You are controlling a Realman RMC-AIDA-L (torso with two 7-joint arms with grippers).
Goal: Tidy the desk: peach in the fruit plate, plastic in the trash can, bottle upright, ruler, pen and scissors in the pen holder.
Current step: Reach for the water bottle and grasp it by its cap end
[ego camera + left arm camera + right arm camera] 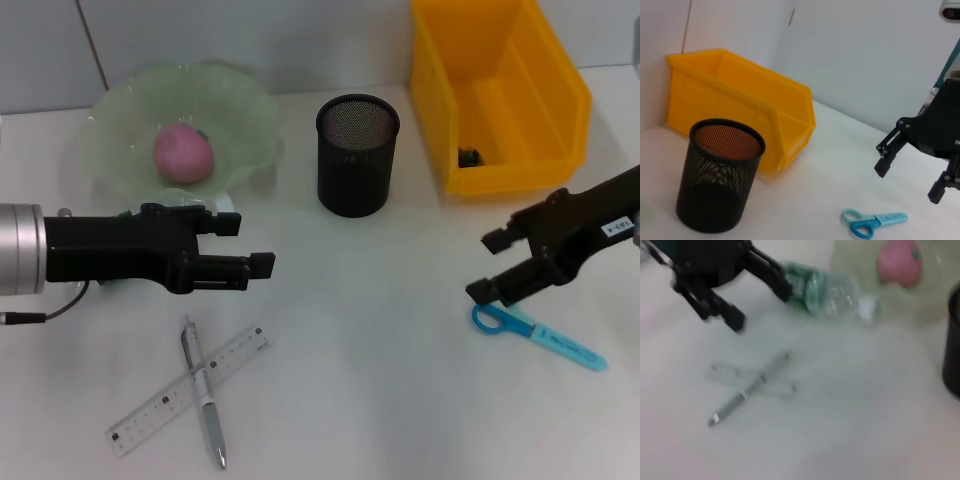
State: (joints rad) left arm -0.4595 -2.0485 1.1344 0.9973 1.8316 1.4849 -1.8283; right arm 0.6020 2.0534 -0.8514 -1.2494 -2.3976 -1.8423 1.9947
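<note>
Bright, even overhead light, soft shadows — right wrist view heavily blurred; the other views sharp.

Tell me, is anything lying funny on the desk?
Yes. The bottle lies on its side beside the fruit plate, not upright. The pen lies crossed over the ruler, and the scissors lie loose under the right gripper; the pen holder looks empty.
</note>
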